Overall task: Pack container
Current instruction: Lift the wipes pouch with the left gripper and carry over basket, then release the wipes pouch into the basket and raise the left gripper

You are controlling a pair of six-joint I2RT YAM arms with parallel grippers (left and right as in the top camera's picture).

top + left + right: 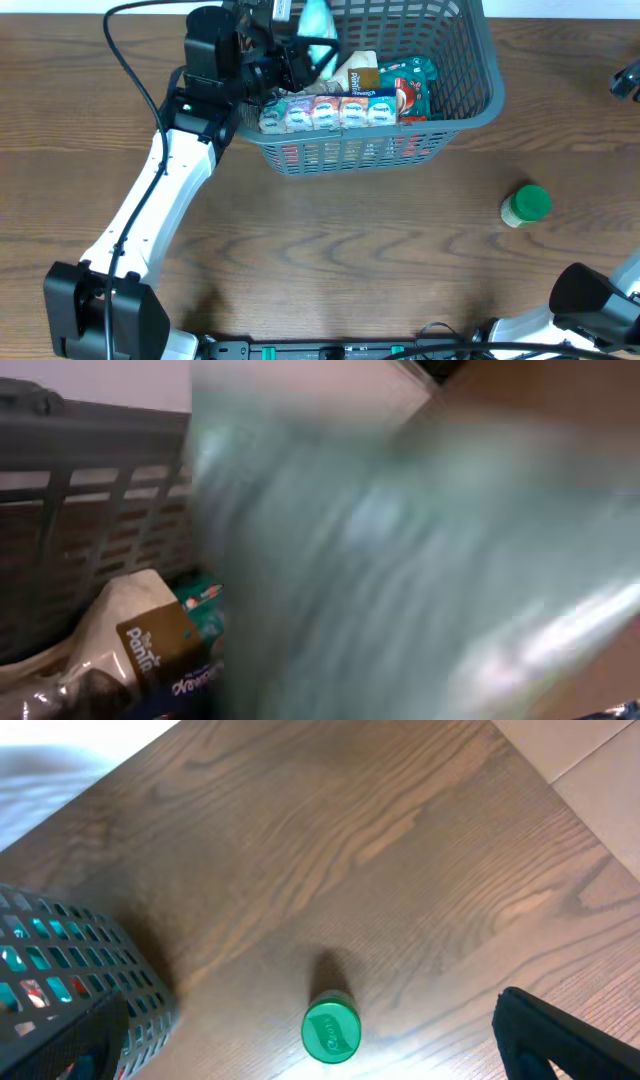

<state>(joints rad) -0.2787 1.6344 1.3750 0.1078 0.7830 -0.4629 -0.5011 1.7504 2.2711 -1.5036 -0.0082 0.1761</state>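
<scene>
The container (478,60), a dark grey lattice basket, stands at the back centre of the table. Inside lie a blue box of pastel packets (330,112), a pale bag with a brown label (358,72) and red and green packs (410,90). My left gripper (300,55) reaches over the basket's left rim, with a pale teal packet (318,22) at its fingers. That packet (400,560) fills the left wrist view as a blur and hides the jaws. My right gripper (628,80) stands at the right edge, far from the basket, and both dark fingers show in its wrist view.
A small jar with a green lid (525,205) stands upright on the wooden table, right of the basket; in the right wrist view the jar (331,1032) sits between the basket corner (70,980) and the finger on the right. The left arm (150,210) crosses the table's left side.
</scene>
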